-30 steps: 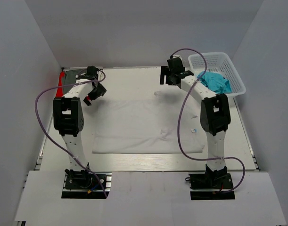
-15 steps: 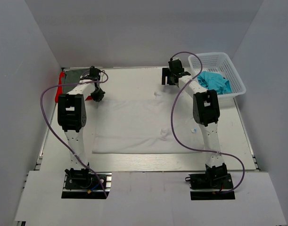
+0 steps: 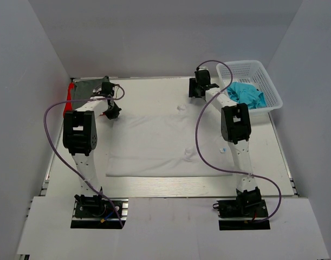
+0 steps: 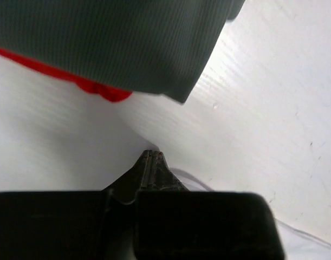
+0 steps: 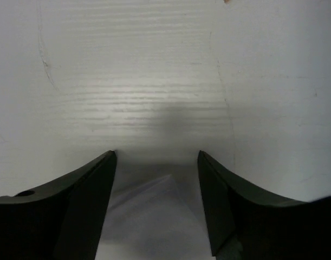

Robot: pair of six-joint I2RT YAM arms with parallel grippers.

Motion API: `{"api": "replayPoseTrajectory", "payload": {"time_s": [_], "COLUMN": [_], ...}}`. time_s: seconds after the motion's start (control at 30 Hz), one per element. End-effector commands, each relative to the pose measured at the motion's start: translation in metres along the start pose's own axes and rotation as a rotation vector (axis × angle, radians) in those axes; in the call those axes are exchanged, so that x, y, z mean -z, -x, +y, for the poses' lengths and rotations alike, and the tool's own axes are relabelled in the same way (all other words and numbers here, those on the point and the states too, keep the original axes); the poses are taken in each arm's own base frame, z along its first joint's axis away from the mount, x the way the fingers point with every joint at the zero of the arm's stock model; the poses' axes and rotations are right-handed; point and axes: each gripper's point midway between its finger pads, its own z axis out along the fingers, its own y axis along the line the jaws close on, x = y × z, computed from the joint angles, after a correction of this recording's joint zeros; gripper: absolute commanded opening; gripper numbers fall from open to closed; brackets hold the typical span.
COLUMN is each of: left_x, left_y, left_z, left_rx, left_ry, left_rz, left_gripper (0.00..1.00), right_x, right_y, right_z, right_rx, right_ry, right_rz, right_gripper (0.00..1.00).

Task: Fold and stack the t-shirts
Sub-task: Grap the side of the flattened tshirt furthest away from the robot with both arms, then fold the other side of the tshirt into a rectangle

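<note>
Top view: white t-shirt (image 3: 165, 143) lies flat mid-table (image 3: 149, 92). A second ago both grippers hung wide open above the cloth. Now the left gripper (image 3: 112, 112) is down on the shirt's far-left corner and the right gripper (image 3: 199, 89) has reached out toward the far-right corner. Dark grey t-shirt (image 3: 85, 88) sits on the red t-shirt (image 3: 72, 96) at the far-left corner of the table. The teal t-shirt (image 3: 249, 93) is in the basket (image 3: 263, 66).

Left wrist view: the fingers have snapped together, tips meeting on the white cloth edge, which looks pinched. Grey over red lies just beyond.

Right wrist view: jaws stand well apart and have only begun narrowing. A peak of white cloth sits between them and is not clamped yet.

Meaning: left corner looks secured, right one pending. Once both hold, the far edge can probably be lifted toward the near edge for the next fold. Only the near side is folded on this shirt so far.
</note>
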Motion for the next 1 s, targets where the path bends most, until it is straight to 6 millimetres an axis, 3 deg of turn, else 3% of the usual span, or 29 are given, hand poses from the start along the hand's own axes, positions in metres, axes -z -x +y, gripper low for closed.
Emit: {"api": "replayPoseTrajectory", "payload": {"time_s": [0.0,0.07,0.1,0.13,0.17,0.27,0.3,0.4,0.43,0.53,0.57,0.63,0.67,0.73,0.77,0.83,0.87,0.9,0.97], "left_x": [0.023,0.027,0.027,0.03,0.03,0.036,0.036,0.048,0.05,0.065,0.069,0.079,0.082,0.09,0.092,0.092,0.097,0.095,0.097], "left_y": [0.001,-0.001,-0.001,0.001,0.001,0.003,0.005,0.018,0.017,0.024,0.027,0.026,0.027,0.023,0.019,0.008,0.008,-0.002,-0.008], "left_z": [-0.006,-0.007,-0.007,-0.008,-0.008,-0.007,-0.009,-0.003,0.001,0.003,0.001,0.002,0.002,0.005,0.004,0.011,0.013,0.018,0.021], "left_rx": [-0.023,-0.03,-0.03,-0.028,-0.028,-0.035,-0.034,-0.026,-0.026,-0.014,-0.008,-0.002,0.001,0.001,-0.006,-0.012,-0.01,-0.014,-0.014], "left_ry": [-0.056,-0.051,-0.051,-0.057,-0.057,-0.063,-0.069,-0.038,-0.03,-0.048,-0.064,-0.088,-0.096,-0.107,-0.112,-0.108,-0.113,-0.113,-0.124], "left_rz": [-0.019,-0.026,-0.026,-0.033,-0.033,-0.042,-0.049,-0.103,-0.108,-0.154,-0.174,-0.189,-0.2,-0.199,-0.197,-0.177,-0.183,-0.167,-0.162], "left_gripper": [0.0,0.0,0.0,0.0,0.0,0.0,0.0,0.0,0.0,0.0,0.0,0.0,0.0,0.0,0.0,0.0,0.0,0.0,0.0], "right_x": [0.022,0.034,0.032,0.042,0.041,0.048,0.048,0.068,0.07,0.094,0.113,0.119,0.133,0.144,0.151,0.177,0.178,0.193,0.199], "right_y": [-0.02,-0.013,-0.033,-0.022,-0.024,-0.008,-0.006,0.032,0.025,0.039,0.046,0.034,0.025,0.022,0.007,0.02,0.005,0.005,-0.01], "right_z": [0.0,-0.003,-0.006,-0.006,-0.008,-0.007,-0.006,0.002,0.0,0.002,0.001,-0.001,-0.006,-0.008,-0.011,-0.012,-0.013,-0.017,-0.021], "right_rx": [0.014,-0.004,0.0,-0.008,-0.007,0.005,0.021,0.043,0.068,0.071,0.074,0.079,0.076,0.063,0.063,0.037,0.044,0.03,0.025], "right_ry": [0.011,-0.009,-0.017,-0.016,-0.026,-0.02,-0.012,0.017,0.015,0.043,0.051,0.05,0.046,0.048,0.045,0.055,0.05,0.053,0.04], "right_rz": [0.069,0.052,0.094,0.069,0.057,0.018,0.014,-0.1,-0.09,-0.135,-0.158,-0.153,-0.15,-0.155,-0.134,-0.189,-0.163,-0.179,-0.161], "right_gripper": [0.67,0.54,0.48,0.37,0.16,0.0,0.0,0.0,0.0,0.0,0.0,0.0,0.0,0.0,0.0,0.0,0.0,0.0,0.0]}}
